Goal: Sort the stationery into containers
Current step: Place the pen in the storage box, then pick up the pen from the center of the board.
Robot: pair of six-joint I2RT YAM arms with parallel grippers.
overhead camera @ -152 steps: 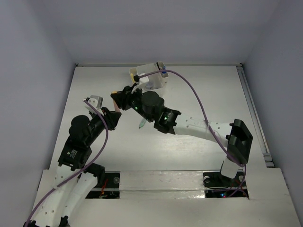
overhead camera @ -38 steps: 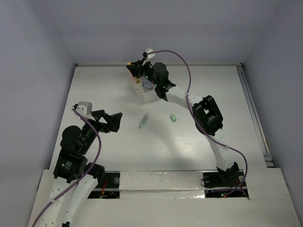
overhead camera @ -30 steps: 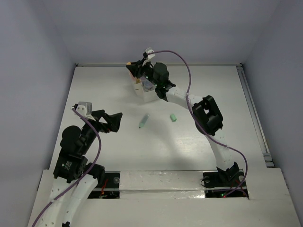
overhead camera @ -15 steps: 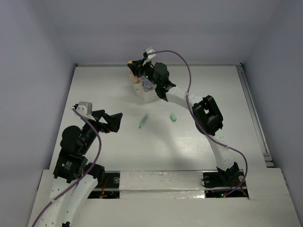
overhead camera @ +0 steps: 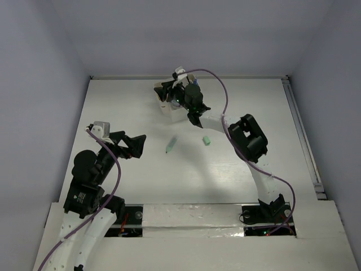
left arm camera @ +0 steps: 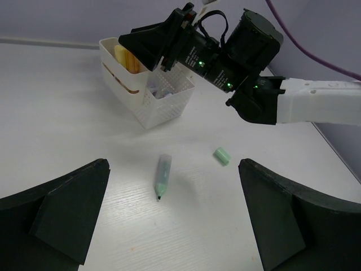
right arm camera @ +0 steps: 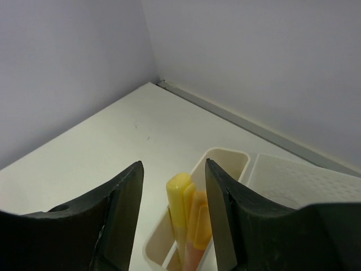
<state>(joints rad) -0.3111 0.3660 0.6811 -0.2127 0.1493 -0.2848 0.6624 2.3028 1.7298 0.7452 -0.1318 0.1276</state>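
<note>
**Right pincer** (right arm camera: 172, 164), jaws apart and empty, has lowered slightly toward the organizer (left arm camera: 163, 107) within the last half-second. A yellow marker (right arm camera: 179, 192) and an orange marker (right arm camera: 200, 220) stand upright in the organizer's narrow end compartment. On the tabletop (left arm camera: 67, 113) in front of the organizer lie a pale green marker (left arm camera: 162, 176) and a green eraser (left arm camera: 222, 156), both unsorted. **Left pincer** (overhead camera: 137, 145), spread wide, holds nothing.
</note>
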